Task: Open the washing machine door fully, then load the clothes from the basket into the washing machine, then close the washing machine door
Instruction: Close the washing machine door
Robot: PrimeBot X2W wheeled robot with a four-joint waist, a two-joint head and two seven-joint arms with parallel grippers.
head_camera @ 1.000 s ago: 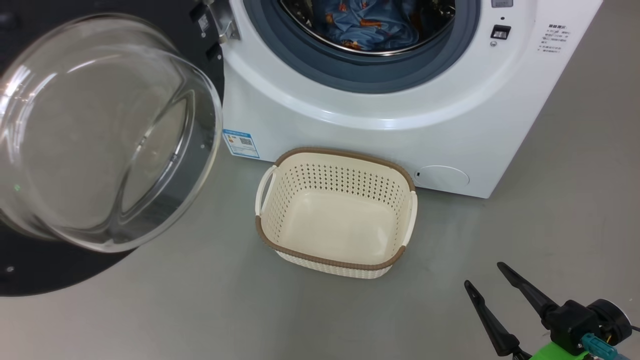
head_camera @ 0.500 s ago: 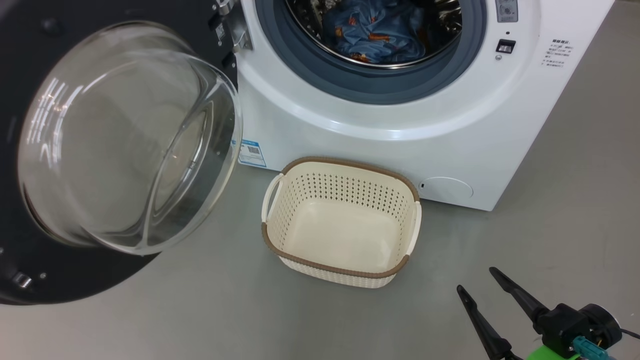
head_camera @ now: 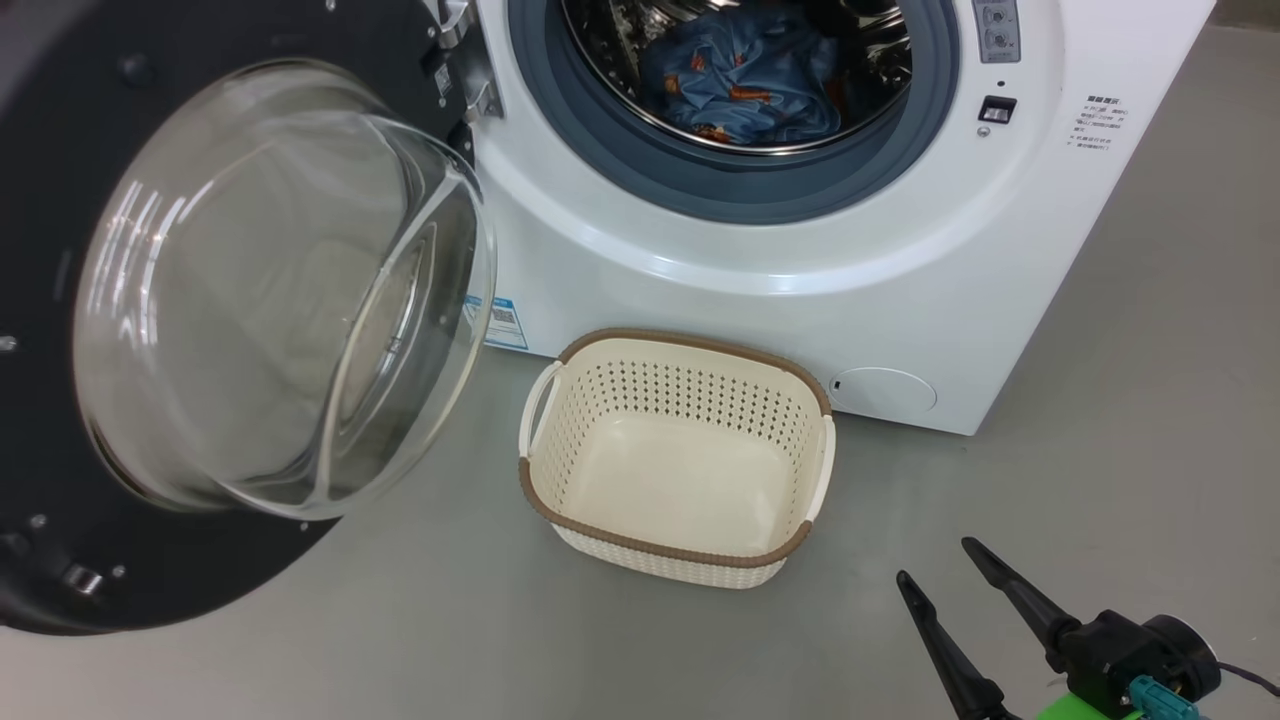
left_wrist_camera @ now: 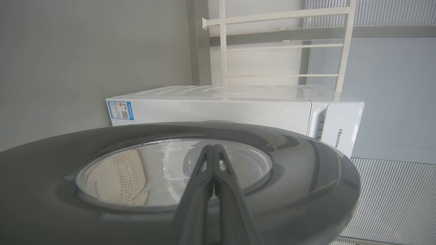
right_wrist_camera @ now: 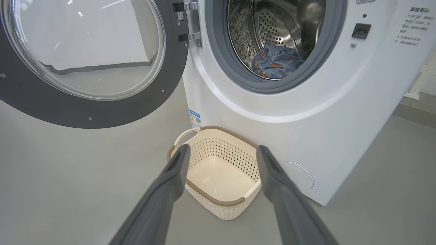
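Since clothes (head_camera: 745, 85) sit in the washer (head_camera: 900, 250) and the basket (head_camera: 660, 548) at 6 o'clock is empty, closing is next: left fingers (left_wrist_camera: 204, 183), pinched shut outside the door (head_camera: 40, 200) at 9 o'clock, must push it toward 3; right fingers (head_camera: 1010, 590) wide, idle.

clothes (head_camera: 745, 85) in washing machine (head_camera: 800, 260); basket (head_camera: 675, 560) before it.

Floor (head_camera: 1150, 350): plain grey, matte, evenly lit. Rack (left_wrist_camera: 223, 44): cream bars, against pale wall (left_wrist_camera: 259, 61). Ribbed panel (left_wrist_camera: 391, 17) just beside rack.
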